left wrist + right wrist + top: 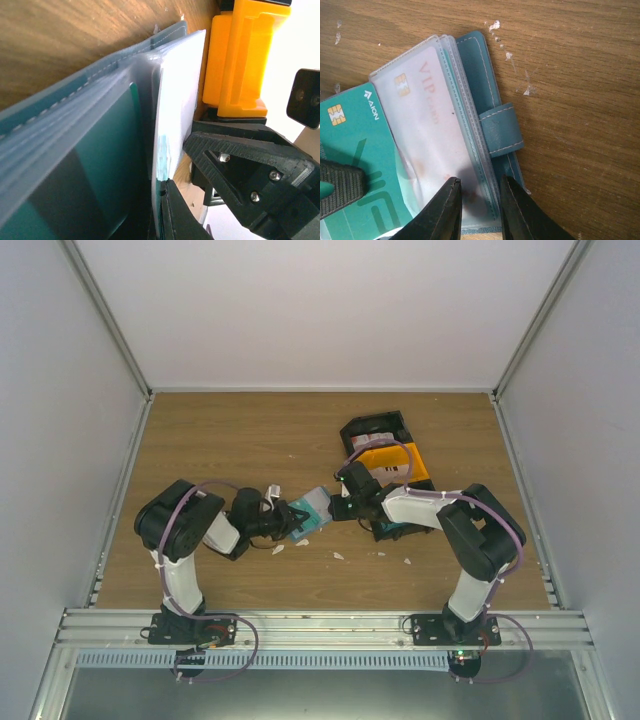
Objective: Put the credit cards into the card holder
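Roughly mid-table [240, 440]: left gripper [292, 522] pressed together on the near end of the blue card holder [316, 506], which lies on the table between both grippers. Its ribbed pad sits on a green AION card [355, 145]. Right gripper [479, 180] partly spread, fingers either side of the clear sleeve edges; can't tell if touching. VIP credit card [432, 120], white with red print, is inside a clear sleeve just ahead of those fingers. White scraps [338, 556] near side of the grippers. Teal bin [388, 532] under right forearm. Orange bin [385, 458], then black bin [372, 427], beyond right gripper.
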You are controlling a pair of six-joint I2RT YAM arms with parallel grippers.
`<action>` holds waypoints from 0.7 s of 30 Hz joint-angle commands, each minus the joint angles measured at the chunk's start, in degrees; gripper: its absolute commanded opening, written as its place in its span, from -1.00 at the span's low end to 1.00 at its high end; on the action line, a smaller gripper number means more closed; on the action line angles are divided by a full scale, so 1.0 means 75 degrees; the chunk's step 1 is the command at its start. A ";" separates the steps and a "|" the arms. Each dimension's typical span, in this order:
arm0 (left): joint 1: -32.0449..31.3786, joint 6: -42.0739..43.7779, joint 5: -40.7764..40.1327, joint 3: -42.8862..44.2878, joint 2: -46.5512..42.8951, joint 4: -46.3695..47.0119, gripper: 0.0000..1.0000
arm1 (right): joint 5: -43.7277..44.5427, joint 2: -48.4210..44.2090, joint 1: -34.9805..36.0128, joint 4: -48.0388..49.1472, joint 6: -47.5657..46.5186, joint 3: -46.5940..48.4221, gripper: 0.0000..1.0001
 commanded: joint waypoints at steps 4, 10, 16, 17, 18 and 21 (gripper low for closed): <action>-0.0010 -0.0637 -0.0240 -0.0411 -0.0288 -0.0275 -1.00 | -0.0030 0.0244 0.0123 -0.0650 0.0096 -0.0289 -0.55; -0.0042 -0.0779 -0.0214 -0.0336 -0.0339 -0.0458 -1.00 | -0.0050 0.0231 0.0119 -0.0619 0.0107 -0.0284 -0.55; -0.0038 -0.0481 0.0340 0.0229 0.0298 -0.0225 -1.00 | -0.0070 0.0228 0.0123 -0.0616 0.0074 -0.0290 -0.55; -0.0050 -0.0499 0.0361 0.0240 0.0386 -0.0153 -1.00 | -0.0063 0.0223 0.0120 -0.0616 0.0072 -0.0300 -0.55; -0.0045 -0.0494 0.0368 0.0250 0.0457 -0.0161 -1.00 | -0.0062 0.0214 0.0122 -0.0616 0.0072 -0.0310 -0.55; -0.0044 -0.0476 0.0331 0.0264 0.0570 -0.0278 -1.00 | -0.0068 0.0206 0.0122 -0.0609 0.0072 -0.0307 -0.55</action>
